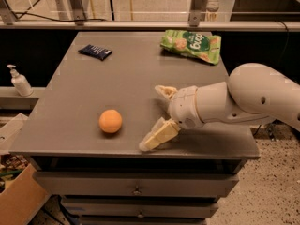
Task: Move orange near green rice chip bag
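Note:
The orange [110, 121] sits on the grey table [126, 78] near its front left. The green rice chip bag [192, 45] lies flat at the back right of the table. My gripper [154, 117] is open, its two cream fingers spread wide, one fingertip [150, 143] near the front edge and the other [163, 90] further back. It is just right of the orange, a short gap away, and holds nothing. The white arm reaches in from the right.
A small dark blue packet [95, 52] lies at the back left of the table. A white pump bottle [19, 81] stands on a shelf to the left. A cardboard box [18, 200] sits on the floor at the lower left. Drawers are below the tabletop.

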Robot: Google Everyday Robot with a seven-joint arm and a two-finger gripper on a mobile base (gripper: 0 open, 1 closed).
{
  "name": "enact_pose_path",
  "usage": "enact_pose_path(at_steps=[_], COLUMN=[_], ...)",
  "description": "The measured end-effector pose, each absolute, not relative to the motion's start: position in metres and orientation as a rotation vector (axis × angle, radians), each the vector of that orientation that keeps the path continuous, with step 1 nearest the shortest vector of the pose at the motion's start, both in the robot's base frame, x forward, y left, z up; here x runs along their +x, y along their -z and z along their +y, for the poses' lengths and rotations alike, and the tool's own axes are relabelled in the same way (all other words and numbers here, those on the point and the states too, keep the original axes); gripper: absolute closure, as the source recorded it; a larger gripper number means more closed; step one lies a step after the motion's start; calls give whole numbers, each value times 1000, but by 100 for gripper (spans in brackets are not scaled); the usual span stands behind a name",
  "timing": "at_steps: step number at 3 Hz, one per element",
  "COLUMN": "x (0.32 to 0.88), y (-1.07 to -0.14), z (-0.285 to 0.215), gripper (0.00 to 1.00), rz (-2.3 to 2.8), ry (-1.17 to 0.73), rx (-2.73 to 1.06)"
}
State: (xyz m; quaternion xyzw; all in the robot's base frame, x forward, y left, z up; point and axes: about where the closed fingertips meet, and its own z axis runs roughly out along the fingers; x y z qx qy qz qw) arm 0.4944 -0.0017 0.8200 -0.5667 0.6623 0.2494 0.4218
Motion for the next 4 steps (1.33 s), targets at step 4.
enact_pose_path(at_steps=[4], x=[497], y=[-818], z=[28], gripper=[0], rz=[1725], ry=[-926], rx=[-1268])
